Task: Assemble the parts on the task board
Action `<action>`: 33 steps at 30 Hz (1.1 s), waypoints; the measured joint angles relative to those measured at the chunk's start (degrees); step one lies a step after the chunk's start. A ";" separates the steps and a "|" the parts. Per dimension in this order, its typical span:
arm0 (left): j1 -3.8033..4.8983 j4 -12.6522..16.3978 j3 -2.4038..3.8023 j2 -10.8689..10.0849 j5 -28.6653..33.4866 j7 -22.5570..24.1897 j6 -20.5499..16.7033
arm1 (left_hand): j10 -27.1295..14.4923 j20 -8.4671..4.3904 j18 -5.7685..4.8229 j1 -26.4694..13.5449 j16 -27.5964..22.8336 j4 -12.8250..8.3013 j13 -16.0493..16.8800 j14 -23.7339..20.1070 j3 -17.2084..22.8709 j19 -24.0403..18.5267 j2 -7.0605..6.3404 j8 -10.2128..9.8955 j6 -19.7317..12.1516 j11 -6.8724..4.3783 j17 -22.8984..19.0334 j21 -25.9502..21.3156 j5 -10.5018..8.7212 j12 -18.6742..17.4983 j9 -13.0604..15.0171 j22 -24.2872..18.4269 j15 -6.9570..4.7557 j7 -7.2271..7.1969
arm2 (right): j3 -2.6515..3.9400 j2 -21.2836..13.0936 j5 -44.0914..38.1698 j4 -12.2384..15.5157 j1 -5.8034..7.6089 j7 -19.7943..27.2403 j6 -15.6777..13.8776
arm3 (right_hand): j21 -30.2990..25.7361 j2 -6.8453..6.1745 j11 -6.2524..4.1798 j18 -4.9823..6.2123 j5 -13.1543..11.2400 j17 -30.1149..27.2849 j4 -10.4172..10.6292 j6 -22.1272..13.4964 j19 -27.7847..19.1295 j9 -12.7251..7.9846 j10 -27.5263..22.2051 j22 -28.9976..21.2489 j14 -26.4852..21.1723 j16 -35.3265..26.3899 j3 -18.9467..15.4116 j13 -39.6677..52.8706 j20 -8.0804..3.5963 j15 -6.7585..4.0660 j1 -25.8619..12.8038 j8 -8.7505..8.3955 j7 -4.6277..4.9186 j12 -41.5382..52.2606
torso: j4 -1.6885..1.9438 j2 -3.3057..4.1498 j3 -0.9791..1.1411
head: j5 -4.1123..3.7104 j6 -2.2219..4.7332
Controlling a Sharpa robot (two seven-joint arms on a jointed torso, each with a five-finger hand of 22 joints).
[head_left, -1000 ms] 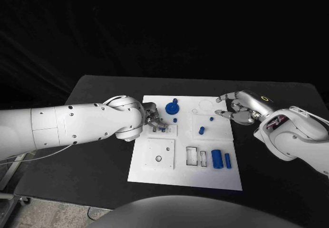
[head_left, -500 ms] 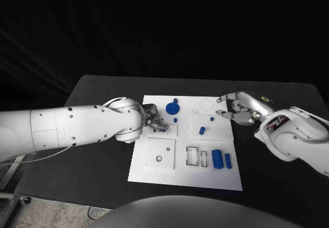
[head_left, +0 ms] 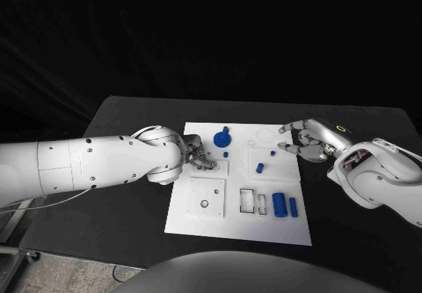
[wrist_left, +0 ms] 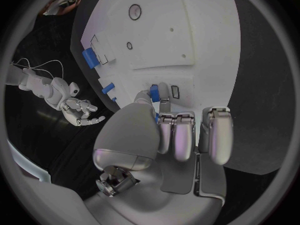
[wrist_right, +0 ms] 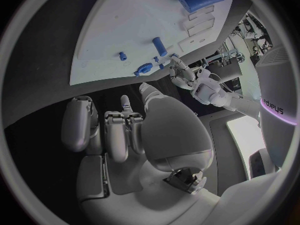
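- The left hand is down on the board, just beside its left edge, with its fingertips pinched on a small blue peg.
- The peg stands at a raised plate with small slots, so it is probably being seated there.
- The right hand hovers at the board's right edge with fingers loosely curled and apart, holding nothing.
- Other parts on the board: a gear near the far edge, a short pin mid-board, and a block with a thinner bar toward the near right.
- Judging by looks, the peg is light, rigid plastic, smooth and liable to slip or tip.
- A pinch on its upper sides, leaving the lower end free, looks best.
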 measured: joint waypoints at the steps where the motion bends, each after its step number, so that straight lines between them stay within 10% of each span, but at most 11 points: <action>1: 0.00 0.00 0.00 0.00 0.00 0.00 0.00 | 0.00 0.12 0.00 0.00 0.00 0.00 0.00 0.00 0.14 0.12 0.00 -0.20 -0.03 0.00 0.00 0.00 0.00 0.00 0.12 0.00 0.00 0.04 | 0.00 0.00 0.00 -0.01 -0.02 -0.01 0.02 | 0.00 0.00 0.00 0.00 0.00 0.00 0.00 0.00 0.00 0.00 0.00 0.00 0.00 0.00 0.00 0.00 0.00 0.00 0.00 0.00 0.00 0.00 | -0.01 0.00 0.01 | 0.04 0.00; 5: -0.01 -0.01 -0.01 0.09 -0.02 -0.04 0.00 | 0.19 0.21 0.01 0.00 0.00 0.06 0.00 0.00 0.39 0.20 0.00 -0.35 -0.03 0.19 0.00 0.00 -0.69 0.01 0.10 0.00 0.00 0.05 | -0.01 -0.01 0.01 -0.02 -0.09 -0.05 0.09 | 0.00 0.13 0.00 0.00 0.33 0.00 0.00 0.00 0.00 -0.10 0.00 0.00 0.00 -0.22 0.00 0.00 0.00 0.00 0.13 0.00 0.00 0.00 | -0.04 0.00 -0.03 | 0.14 0.00; 13: -0.03 -0.43 -0.02 0.47 -0.07 -0.10 -0.01 | 0.19 0.42 0.00 -0.64 0.00 0.13 5.20 0.18 0.62 -0.01 0.95 -1.49 0.59 0.19 -0.01 -0.22 -8.59 -0.03 0.75 0.00 0.21 0.21 | -0.02 -0.02 0.05 -0.10 -0.20 -0.12 0.21 | 0.00 0.22 0.00 0.00 0.66 -0.01 -0.16 0.33 0.00 -0.18 0.00 -0.01 0.00 -0.22 0.16 0.00 0.00 -0.01 0.22 0.00 0.09 0.00 | -0.07 -0.01 0.00 | 0.27 0.00; 21: -0.09 -0.90 -0.04 0.58 -0.09 -0.12 0.00 | 0.39 0.82 0.01 -7.40 0.00 0.24 2.55 0.21 -0.96 0.00 2.09 -2.88 1.52 0.39 -0.01 -0.45 -23.58 -0.51 1.59 0.03 0.59 0.52 | -0.02 -0.03 0.08 -0.16 -0.27 -0.18 0.28 | 0.00 0.22 0.00 0.00 0.66 -0.01 -0.26 0.40 0.00 -0.18 0.00 -0.01 0.00 -0.22 0.26 0.00 0.00 -0.01 0.22 0.00 0.02 0.00 | -0.11 -0.01 0.03 | 0.31 0.00; 33: -0.15 -0.98 -0.04 0.60 -0.12 -0.14 -0.03 | 0.50 0.82 0.01 -15.50 0.00 0.34 -0.15 0.21 -6.47 0.00 3.66 -2.16 3.35 0.70 -0.01 -0.45 -28.87 -0.51 4.51 0.04 0.59 0.31 | -0.03 -0.06 0.12 -0.21 -0.32 -0.34 0.54 | -0.21 0.53 0.20 0.00 1.85 -0.02 -0.79 0.40 0.00 -0.49 -0.20 -0.02 -0.01 -0.22 0.79 0.00 0.00 -0.01 0.53 -0.22 0.01 0.00 | -0.07 0.02 0.03 | 0.20 0.00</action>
